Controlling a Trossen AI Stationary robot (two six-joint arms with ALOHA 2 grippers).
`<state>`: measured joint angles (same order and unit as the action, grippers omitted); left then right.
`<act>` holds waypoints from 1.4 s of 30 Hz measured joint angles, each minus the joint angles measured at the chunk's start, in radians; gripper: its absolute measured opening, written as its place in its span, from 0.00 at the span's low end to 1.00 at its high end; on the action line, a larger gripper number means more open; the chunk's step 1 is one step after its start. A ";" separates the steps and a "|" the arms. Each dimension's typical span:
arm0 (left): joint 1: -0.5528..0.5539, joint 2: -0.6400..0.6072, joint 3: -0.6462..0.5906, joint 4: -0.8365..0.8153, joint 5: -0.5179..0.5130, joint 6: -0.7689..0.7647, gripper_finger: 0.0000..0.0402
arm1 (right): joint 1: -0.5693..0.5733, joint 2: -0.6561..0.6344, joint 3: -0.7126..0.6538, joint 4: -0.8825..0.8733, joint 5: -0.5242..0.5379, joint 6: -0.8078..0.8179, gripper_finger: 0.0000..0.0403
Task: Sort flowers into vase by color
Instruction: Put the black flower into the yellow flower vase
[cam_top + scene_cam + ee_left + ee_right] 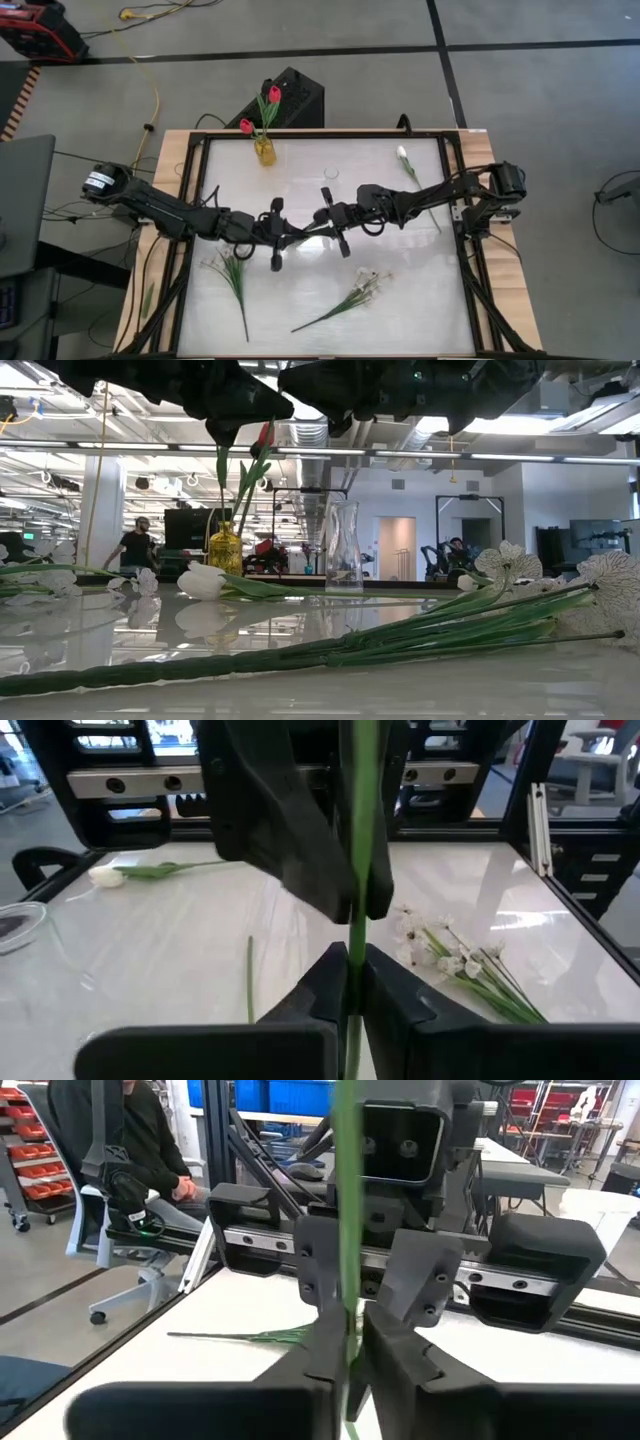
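Observation:
My two grippers meet above the table's middle, both on one green flower stem (358, 840) that stands upright; its head is out of sight. My left gripper (355, 985), also (298, 236), comes from the left and is shut on the stem. My right gripper (350, 1350), also (313, 222), comes from the right and is opening around the same stem just beyond. A yellow vase (264, 150) with two red tulips (272, 95) stands at the far left. A clear glass vase (343, 545) stands beside it. My left gripper pinches the green stem (357, 935) between its two fingers. The fingers lie level, come from the table's left and cross the stem. The stem stands upright, clear of the table. My right gripper has the same stem (347, 1280) between its two fingers. They lie level, come from the table's right and cross it close to the left fingers.
A white tulip (402, 153) lies at the far right, its stem running toward the right arm. Two sprigs of small white blossoms (232, 268) (362, 288) lie on the near half. A black frame (190, 180) rims the table. A person (120, 1140) sits beyond it.

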<state>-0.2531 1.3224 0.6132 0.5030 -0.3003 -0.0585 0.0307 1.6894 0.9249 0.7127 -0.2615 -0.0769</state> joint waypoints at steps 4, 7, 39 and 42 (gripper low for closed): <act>0.000 0.000 0.000 0.001 -0.002 0.002 0.01 | -0.001 -0.007 0.000 -0.006 0.000 0.021 0.25; 0.001 -0.002 0.000 0.005 -0.003 0.011 0.00 | -0.002 -0.036 0.000 -0.034 -0.001 -0.008 0.35; 0.663 -0.554 -0.001 0.054 0.073 -0.082 0.00 | 0.013 -0.229 -0.113 -0.575 0.000 -0.063 0.44; 0.776 -0.560 -0.001 0.118 0.174 -0.186 0.00 | 0.013 -0.231 -0.114 -0.572 -0.001 -0.063 0.44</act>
<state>0.5224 0.7619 0.6121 0.6209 -0.1262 -0.2446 0.0437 1.4582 0.8112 0.1408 -0.2623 -0.1394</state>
